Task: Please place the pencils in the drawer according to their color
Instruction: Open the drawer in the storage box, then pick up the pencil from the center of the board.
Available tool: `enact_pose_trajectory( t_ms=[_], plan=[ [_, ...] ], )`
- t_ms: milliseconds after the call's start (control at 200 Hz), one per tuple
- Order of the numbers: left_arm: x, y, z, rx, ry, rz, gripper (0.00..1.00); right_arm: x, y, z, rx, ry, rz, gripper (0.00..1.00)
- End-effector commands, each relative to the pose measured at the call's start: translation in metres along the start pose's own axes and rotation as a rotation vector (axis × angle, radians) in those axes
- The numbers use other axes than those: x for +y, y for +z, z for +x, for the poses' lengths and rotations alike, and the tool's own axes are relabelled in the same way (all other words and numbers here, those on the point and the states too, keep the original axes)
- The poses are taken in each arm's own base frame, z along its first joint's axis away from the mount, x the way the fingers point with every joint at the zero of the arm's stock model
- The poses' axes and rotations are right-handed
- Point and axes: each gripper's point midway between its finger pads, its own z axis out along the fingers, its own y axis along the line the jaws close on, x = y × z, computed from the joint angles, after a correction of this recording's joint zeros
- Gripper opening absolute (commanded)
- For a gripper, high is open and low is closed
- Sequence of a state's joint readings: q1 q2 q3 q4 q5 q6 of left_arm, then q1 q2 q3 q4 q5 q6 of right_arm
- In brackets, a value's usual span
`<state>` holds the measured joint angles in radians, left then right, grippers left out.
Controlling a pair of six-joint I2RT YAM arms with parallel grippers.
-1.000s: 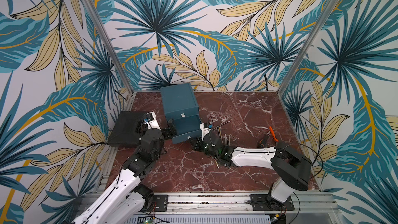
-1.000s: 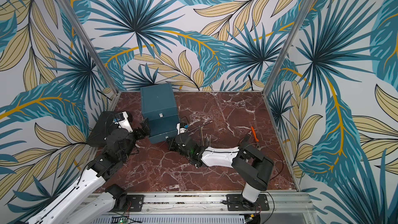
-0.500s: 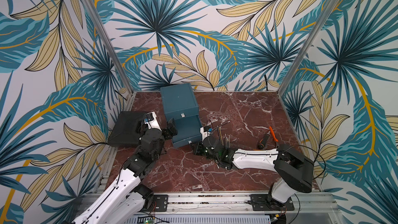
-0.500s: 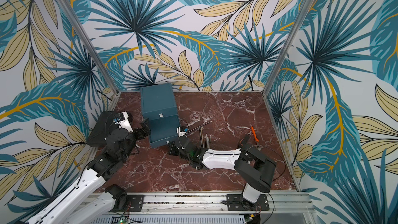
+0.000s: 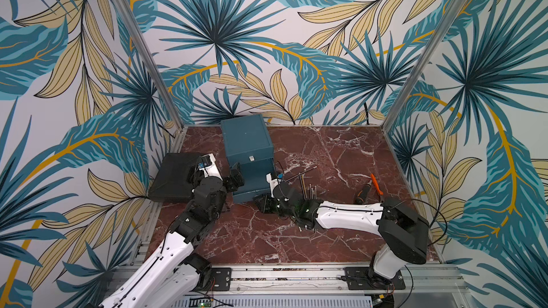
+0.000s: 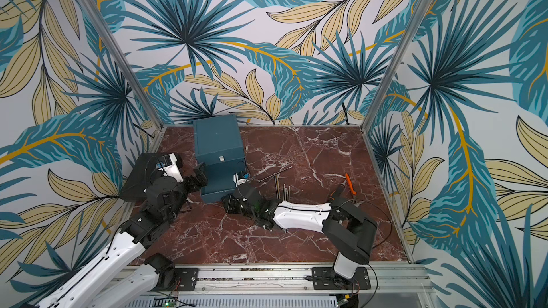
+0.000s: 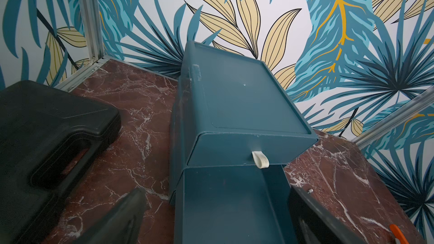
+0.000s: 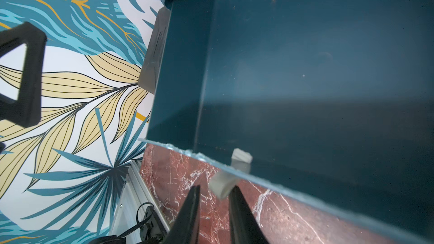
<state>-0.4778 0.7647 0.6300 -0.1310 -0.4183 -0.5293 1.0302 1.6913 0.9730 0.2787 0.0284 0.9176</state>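
The teal drawer (image 5: 246, 140) (image 6: 218, 140) stands at the back left, and one drawer below the top one is pulled out and looks empty (image 7: 225, 207) (image 8: 305, 66). My right gripper (image 5: 262, 202) (image 8: 215, 188) sits at that drawer's front edge. Its fingers are slightly parted, and the white pull tab (image 8: 222, 185) lies loose at their tips. My left gripper (image 5: 236, 177) (image 7: 216, 195) hangs wide open beside the cabinet and holds nothing. Several pencils (image 5: 305, 183) (image 6: 278, 183) lie on the marble to the right of the cabinet.
A flat black case (image 5: 175, 176) (image 7: 47, 137) lies at the left wall. An orange-handled tool (image 5: 376, 183) (image 6: 350, 183) rests near the right wall. My right forearm (image 5: 347, 217) lies low across the floor, in front of the pencils.
My right gripper drew the drawer out toward the front. Its jaws then parted from the pull tab. The left arm has not moved.
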Motion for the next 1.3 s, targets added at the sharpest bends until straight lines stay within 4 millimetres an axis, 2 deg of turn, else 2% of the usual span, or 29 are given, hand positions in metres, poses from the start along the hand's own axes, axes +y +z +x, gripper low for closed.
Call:
enact_pose_trajectory(
  t_ms=[0,75,220,501,576,731,877,1082,1132,1237,1297],
  plan=[
    [-0.001,0.000,-0.005,-0.016,-0.007,0.006,1.00,-0.007,0.001,0.010,0.048,-0.037,0.045,0.32],
    [-0.001,0.000,-0.005,-0.018,-0.007,0.003,1.00,-0.011,-0.004,0.009,0.051,-0.047,0.077,0.38],
    [0.000,-0.002,-0.006,-0.018,-0.005,0.001,1.00,-0.019,-0.016,0.009,0.063,-0.070,0.128,0.42],
    [0.001,-0.006,-0.011,-0.032,-0.009,-0.002,1.00,-0.041,-0.055,0.006,0.086,-0.099,0.289,0.43],
    [0.003,-0.009,-0.013,-0.041,-0.013,-0.007,1.00,-0.058,-0.076,0.003,0.088,-0.117,0.396,0.44],
    [0.008,-0.012,-0.016,-0.064,-0.021,-0.022,1.00,-0.081,-0.116,-0.021,0.038,-0.118,0.554,0.48],
    [0.008,-0.012,-0.018,-0.075,-0.024,-0.023,1.00,-0.107,-0.145,-0.037,0.036,-0.092,0.673,0.48],
    [0.009,-0.008,-0.017,-0.077,-0.017,-0.038,1.00,-0.151,-0.168,-0.042,0.105,-0.051,0.828,0.47],
    [0.009,-0.008,-0.017,-0.080,-0.018,-0.040,1.00,-0.167,-0.176,-0.049,0.105,-0.018,0.875,0.47],
    [0.010,-0.008,-0.018,-0.084,-0.021,-0.042,1.00,-0.187,-0.183,-0.046,0.149,-0.003,0.926,0.45],
    [0.011,-0.007,-0.018,-0.085,-0.020,-0.046,1.00,-0.198,-0.184,-0.043,0.182,0.004,0.951,0.41]
  ],
)
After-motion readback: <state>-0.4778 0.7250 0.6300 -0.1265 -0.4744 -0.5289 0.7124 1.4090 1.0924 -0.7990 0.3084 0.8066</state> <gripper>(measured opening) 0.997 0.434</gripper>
